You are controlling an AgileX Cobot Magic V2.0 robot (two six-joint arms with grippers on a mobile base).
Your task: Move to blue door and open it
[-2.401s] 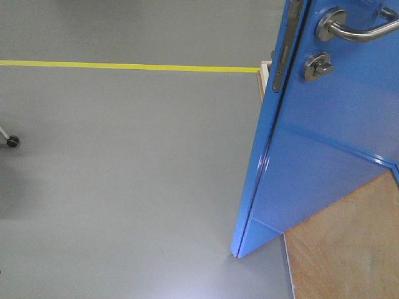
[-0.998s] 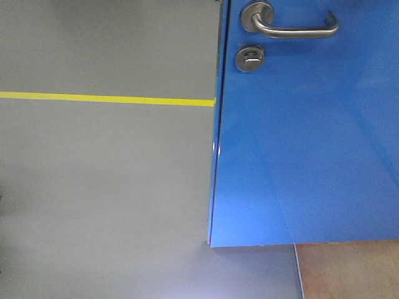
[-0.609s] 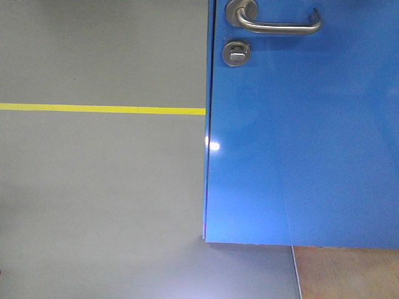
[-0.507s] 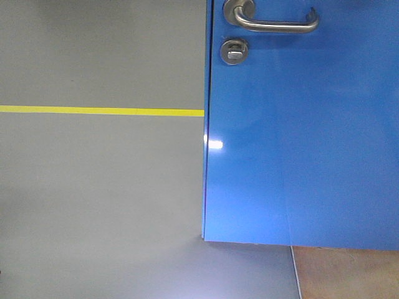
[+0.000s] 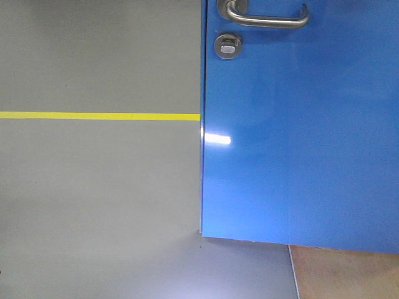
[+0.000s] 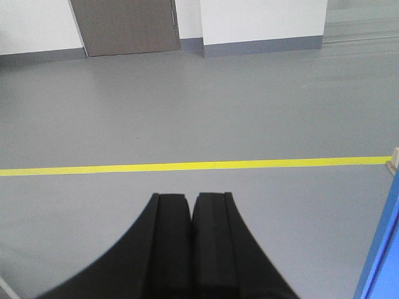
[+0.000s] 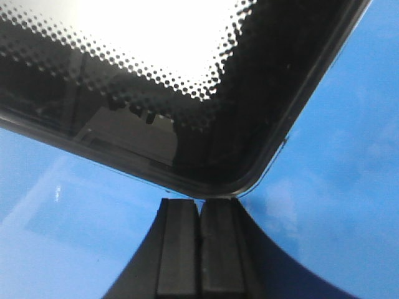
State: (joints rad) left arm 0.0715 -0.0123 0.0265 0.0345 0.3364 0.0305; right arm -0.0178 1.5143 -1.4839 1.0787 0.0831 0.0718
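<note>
The blue door (image 5: 299, 137) fills the right half of the front view, its face towards me. Its silver lever handle (image 5: 265, 17) is at the top, with the round thumb-turn lock (image 5: 227, 46) below. In the left wrist view only the door's edge (image 6: 381, 249) shows at the far right. My left gripper (image 6: 191, 198) is shut and empty over the grey floor. My right gripper (image 7: 199, 202) is shut and empty, close against the blue door (image 7: 349, 156), just under a dark glass pane (image 7: 168, 93) with a dotted border.
A yellow floor line (image 5: 100, 116) runs left from the door's edge across grey floor, and it also shows in the left wrist view (image 6: 187, 166). A brown floor panel (image 5: 349, 274) lies under the door at bottom right. A grey door (image 6: 124, 25) stands in the far white wall.
The door has swung from edge-on to face-on in the front view. Its free edge has shifted left, the handle has risen towards the top edge, and the yellow line has dropped lower.
</note>
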